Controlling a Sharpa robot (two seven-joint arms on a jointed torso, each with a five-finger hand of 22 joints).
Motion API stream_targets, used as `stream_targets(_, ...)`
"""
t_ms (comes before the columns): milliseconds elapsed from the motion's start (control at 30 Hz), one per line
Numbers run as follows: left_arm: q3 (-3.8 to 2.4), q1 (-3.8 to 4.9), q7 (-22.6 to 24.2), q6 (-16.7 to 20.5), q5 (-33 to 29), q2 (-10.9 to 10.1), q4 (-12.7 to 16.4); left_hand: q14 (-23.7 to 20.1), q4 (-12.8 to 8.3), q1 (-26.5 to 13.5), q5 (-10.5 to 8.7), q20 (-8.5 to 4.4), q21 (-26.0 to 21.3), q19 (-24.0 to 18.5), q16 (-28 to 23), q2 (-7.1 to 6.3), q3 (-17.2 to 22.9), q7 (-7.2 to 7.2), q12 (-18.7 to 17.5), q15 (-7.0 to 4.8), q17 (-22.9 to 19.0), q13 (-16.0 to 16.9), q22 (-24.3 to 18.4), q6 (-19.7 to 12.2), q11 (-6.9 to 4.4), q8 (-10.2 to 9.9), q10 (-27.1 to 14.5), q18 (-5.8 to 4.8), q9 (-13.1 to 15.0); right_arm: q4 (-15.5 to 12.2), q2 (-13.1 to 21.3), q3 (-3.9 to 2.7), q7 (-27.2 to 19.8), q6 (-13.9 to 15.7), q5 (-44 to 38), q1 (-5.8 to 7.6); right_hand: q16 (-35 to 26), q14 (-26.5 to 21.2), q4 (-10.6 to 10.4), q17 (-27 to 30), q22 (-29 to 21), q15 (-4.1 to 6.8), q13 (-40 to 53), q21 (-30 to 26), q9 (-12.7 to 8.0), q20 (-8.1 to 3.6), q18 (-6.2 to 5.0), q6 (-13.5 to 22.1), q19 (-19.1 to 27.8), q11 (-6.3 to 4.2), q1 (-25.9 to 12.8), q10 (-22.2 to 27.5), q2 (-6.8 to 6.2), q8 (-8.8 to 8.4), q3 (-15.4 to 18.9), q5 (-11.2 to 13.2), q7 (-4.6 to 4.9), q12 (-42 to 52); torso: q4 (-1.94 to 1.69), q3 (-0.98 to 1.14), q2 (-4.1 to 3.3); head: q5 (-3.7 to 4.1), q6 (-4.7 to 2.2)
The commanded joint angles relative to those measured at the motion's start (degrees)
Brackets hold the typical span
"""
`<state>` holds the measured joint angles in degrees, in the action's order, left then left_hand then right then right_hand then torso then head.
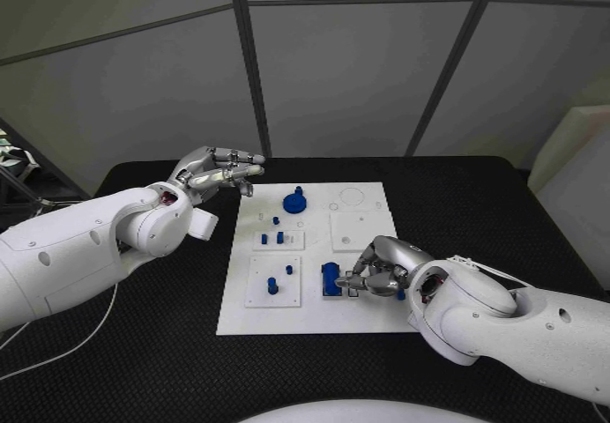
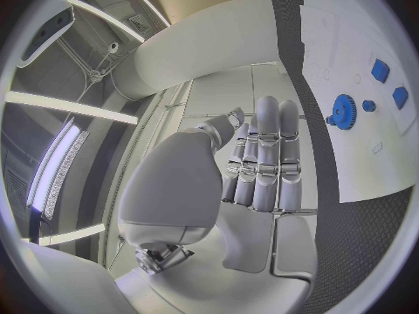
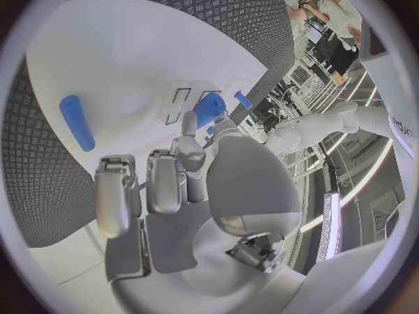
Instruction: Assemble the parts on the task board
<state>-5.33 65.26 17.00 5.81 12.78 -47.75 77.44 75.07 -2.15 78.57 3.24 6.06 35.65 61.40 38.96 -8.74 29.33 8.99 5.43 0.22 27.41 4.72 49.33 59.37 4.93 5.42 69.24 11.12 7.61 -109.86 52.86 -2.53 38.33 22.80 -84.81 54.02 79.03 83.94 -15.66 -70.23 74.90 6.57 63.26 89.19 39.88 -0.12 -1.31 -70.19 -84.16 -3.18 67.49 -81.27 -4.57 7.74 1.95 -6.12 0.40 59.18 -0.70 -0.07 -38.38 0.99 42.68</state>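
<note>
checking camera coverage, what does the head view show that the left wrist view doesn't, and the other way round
Head view alone: the right hand well above the task board's near edge, beside an upright blue block, plus small blue pegs on the near plates.
Left wrist view alone: the palm side of the left hand, fingers straight and together, holding nothing.
Both: the left hand, the white board and the blue gear at its far end.
</note>
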Motion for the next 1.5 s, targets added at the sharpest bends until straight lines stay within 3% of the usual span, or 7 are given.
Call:
stream_targets(33,-0.03,0.06,0.1,-0.6,-0.3,0.1,0.1,-0.5,0.1,-0.3,-0.23,0.14,-0.1,-0.3,-0.2,0.43,-0.4,0.28,0.2,0.00,-0.1,0.1,-0.1,0.3,0.23,-0.2,0.0,-0.68,0.1,0.9,-0.7,0.00,0.1,-0.4,0.1,0.06,0.4,2.4,0.1,-0.1,14.5,0.34,0.1,0.3,0.1,-0.28,1.13,-0.6,-5.5,-0.29,0.4,-0.3,0.68,-0.41,-0.3,-0.5,0.00,-0.1,-0.01,-0.02,-0.11,-0.13,0.05)
stream_targets(567,-0.02,0.06,-0.1,-0.6,-0.3,-0.1,0.2,-0.5,0.1,-0.3,-0.23,0.14,-0.1,-0.3,-0.2,0.43,-0.4,0.28,0.2,0.00,-0.1,0.1,-0.1,0.3,0.23,-0.2,0.0,-0.68,0.1,2.6,-2.3,-0.02,0.0,-3.2,0.1,0.07,0.3,2.4,5.4,-0.2,14.5,0.51,0.4,0.3,1.2,-0.45,1.13,-0.6,-5.5,-0.49,6.5,-0.3,0.22,-1.18,0.5,-0.8,-0.23,-0.5,0.16,0.01,0.01,-0.27,0.41)
stream_targets(800,-0.01,0.06,-0.1,-0.6,-0.3,-0.2,0.2,-0.5,0.1,-0.3,-0.23,0.14,-0.1,-0.3,-0.2,0.43,-0.4,0.28,0.2,0.00,-0.1,0.1,-0.1,0.3,0.23,-0.2,0.0,-0.68,0.1,1.1,0.0,-0.01,-3.1,2.7,0.3,0.07,0.0,2.3,5.5,0.3,14.0,0.40,0.1,-0.1,1.2,-0.39,0.99,-0.2,-5.2,-0.30,5.9,-0.1,-0.10,-1.72,1.3,-0.7,0.08,-1.0,0.27,0.04,0.07,-0.04,0.27)
stream_targets(933,0.00,0.06,-0.1,-0.6,-0.3,-0.3,0.2,-0.6,0.1,-0.3,-0.22,0.14,-0.2,-0.3,-0.4,0.48,-0.4,0.27,0.2,0.00,-0.1,0.1,-0.1,0.3,0.22,-0.3,0.0,-0.68,0.1,-0.5,3.7,-0.19,-6.8,5.5,4.4,0.10,-0.5,2.1,5.8,1.1,13.6,-0.32,-0.2,-0.5,-0.5,0.08,0.86,4.6,-5.0,0.79,5.9,0.2,0.58,-4.33,1.8,-1.2,1.57,-1.7,0.32,0.01,0.13,0.47,0.08)
stream_targets(1233,0.08,0.06,-0.1,-0.5,-0.3,-0.2,0.3,-0.6,0.1,-0.3,-0.23,0.14,-0.2,-0.3,-0.4,0.48,-0.4,0.27,0.2,0.00,-0.1,0.1,-0.1,0.3,0.23,-0.3,0.0,-0.68,0.1,-2.0,11.4,-0.83,-7.0,2.4,5.7,0.17,0.0,2.4,6.2,0.1,14.0,-1.05,-0.1,-0.1,-4.3,0.97,0.99,5.6,-5.2,1.44,5.8,0.0,1.67,-4.12,2.8,-1.6,2.25,-1.9,0.33,-0.04,0.08,2.27,-0.29)
stream_targets(1367,0.11,0.06,-0.1,-0.6,-0.3,0.1,0.5,-0.6,0.1,-0.3,-0.24,0.15,-0.3,-0.3,-0.4,0.46,-0.4,0.28,0.2,0.01,-0.1,0.1,-0.1,0.3,0.23,-0.3,0.0,-0.68,0.1,-1.6,12.9,-0.86,-4.4,1.0,3.2,0.16,0.1,2.4,5.2,-0.2,14.1,-0.97,0.3,-0.1,-5.4,0.98,1.00,4.6,-5.3,1.32,4.5,-0.2,1.21,-3.98,4.0,-5.6,2.06,-1.6,0.37,-0.02,0.01,2.79,-0.45)
stream_targets(1500,0.15,0.06,-0.2,-0.6,-0.3,0.2,0.4,-0.6,0.1,-0.3,-0.24,0.15,-0.3,-0.3,-0.4,0.46,-0.4,0.28,0.2,0.01,-0.1,0.1,-0.1,0.3,0.23,-0.3,0.0,-0.68,0.1,-1.2,13.2,-0.86,-2.0,-1.2,1.4,0.12,0.1,2.4,4.7,-0.2,14.1,-0.85,0.3,-0.1,-5.3,0.91,1.00,3.4,-5.3,1.12,4.1,-0.3,1.18,-3.59,4.4,-6.2,1.75,-1.7,0.46,0.11,-0.05,2.99,-0.23)
